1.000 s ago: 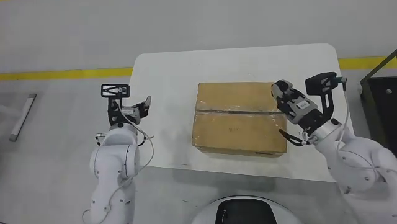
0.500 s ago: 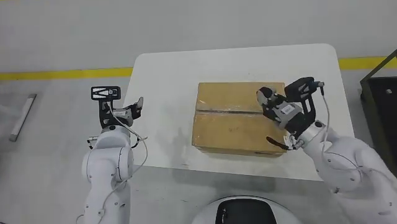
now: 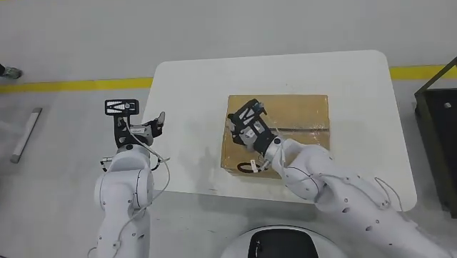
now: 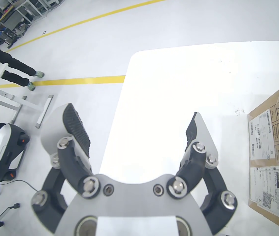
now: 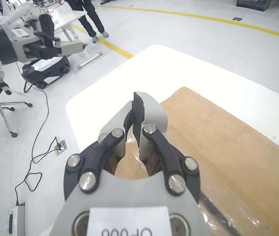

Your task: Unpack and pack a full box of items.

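A closed brown cardboard box (image 3: 293,111), its top seam sealed with clear tape, sits in the middle of the white table (image 3: 285,72). My right arm lies across the box top, and my right gripper (image 3: 234,124) hovers over the box's left end. In the right wrist view that gripper (image 5: 135,114) is shut with nothing between its pads, just above the box top (image 5: 215,143). My left gripper (image 3: 158,122) hangs at the table's left edge, well apart from the box. It (image 4: 134,128) is open and holds nothing, with the box's labelled side (image 4: 272,153) off to one side.
A dark cabinet (image 3: 437,136) stands just past the table's right edge. Bare table surface surrounds the box on all sides. On the floor left of the table are a metal bar (image 3: 25,135) and a black-and-white robot base (image 4: 1,148).
My right arm has swept from the box's right end across its top to the left end. My left gripper shifted slightly left a second ago and has kept still since.
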Motion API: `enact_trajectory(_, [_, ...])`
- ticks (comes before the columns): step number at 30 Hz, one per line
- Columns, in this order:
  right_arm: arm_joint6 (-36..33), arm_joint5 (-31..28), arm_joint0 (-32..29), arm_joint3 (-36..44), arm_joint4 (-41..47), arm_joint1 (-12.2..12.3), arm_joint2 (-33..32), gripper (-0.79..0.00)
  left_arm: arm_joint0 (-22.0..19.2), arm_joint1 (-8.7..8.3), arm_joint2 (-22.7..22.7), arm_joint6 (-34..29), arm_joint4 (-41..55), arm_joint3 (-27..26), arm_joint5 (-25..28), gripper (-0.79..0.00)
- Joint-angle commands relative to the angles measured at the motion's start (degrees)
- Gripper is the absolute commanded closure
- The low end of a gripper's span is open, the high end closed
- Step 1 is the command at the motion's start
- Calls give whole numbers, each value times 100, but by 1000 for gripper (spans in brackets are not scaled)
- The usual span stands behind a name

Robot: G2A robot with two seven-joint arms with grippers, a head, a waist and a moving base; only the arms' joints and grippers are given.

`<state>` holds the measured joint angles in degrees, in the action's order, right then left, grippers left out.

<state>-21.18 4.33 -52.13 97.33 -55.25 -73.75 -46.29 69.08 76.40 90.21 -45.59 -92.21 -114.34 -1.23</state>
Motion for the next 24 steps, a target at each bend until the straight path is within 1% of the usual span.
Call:
enact_trajectory(1, [36, 159, 39, -208, -85, -51, 88, 0, 0, 0, 0, 0, 0, 0, 0, -785])
enact_trajectory(9, [78, 290, -104, -346, 9, -131, 17, 0, 0, 0, 0, 0, 0, 0, 0, -785])
enact_trajectory(19, [23, 376, -459, -233, -144, -130, -237, 0, 0, 0, 0, 0, 0, 0, 0, -785])
enact_trajectory(24, [46, 450, -659, -23, -252, -111, -444, 0, 0, 0, 0, 0, 0, 0, 0, -785])
